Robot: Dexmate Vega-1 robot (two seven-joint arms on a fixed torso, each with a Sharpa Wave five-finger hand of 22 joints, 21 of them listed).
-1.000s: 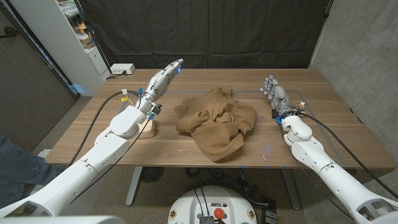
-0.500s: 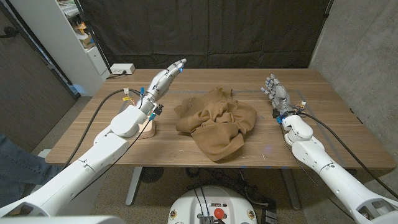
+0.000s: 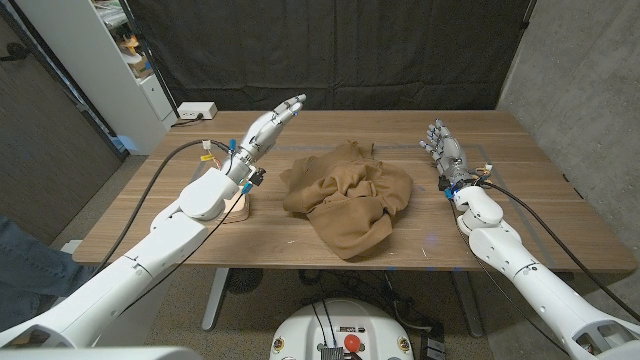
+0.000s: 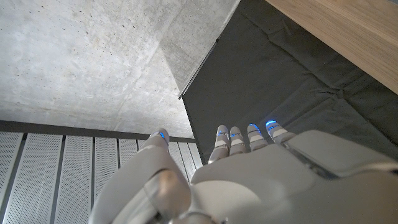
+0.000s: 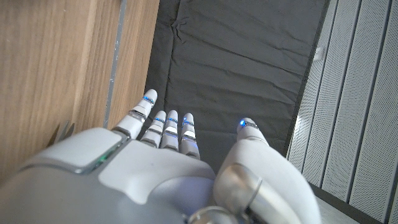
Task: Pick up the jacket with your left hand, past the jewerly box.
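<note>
A crumpled brown jacket [image 3: 345,196] lies in a heap at the middle of the wooden table [image 3: 540,215]. My left hand [image 3: 268,127] is raised above the table to the jacket's left and behind it, fingers stretched out and close together, holding nothing; in the left wrist view the left hand [image 4: 249,174] has its fingers extended toward a dark curtain. A small pale jewelry box [image 3: 238,204] sits on the table under my left forearm, partly hidden. My right hand [image 3: 444,148] stands at the table's right side with fingers straight and empty, as the right hand [image 5: 168,155] also appears from its wrist.
A white power strip [image 3: 196,112] lies at the table's back left corner. A white shelf unit [image 3: 130,60] stands beyond the left edge. A black curtain [image 3: 330,50] hangs behind the table. A person's leg in jeans [image 3: 25,262] is at the lower left.
My left hand has moved a little to the right. The right hand and the jacket have stayed still.
</note>
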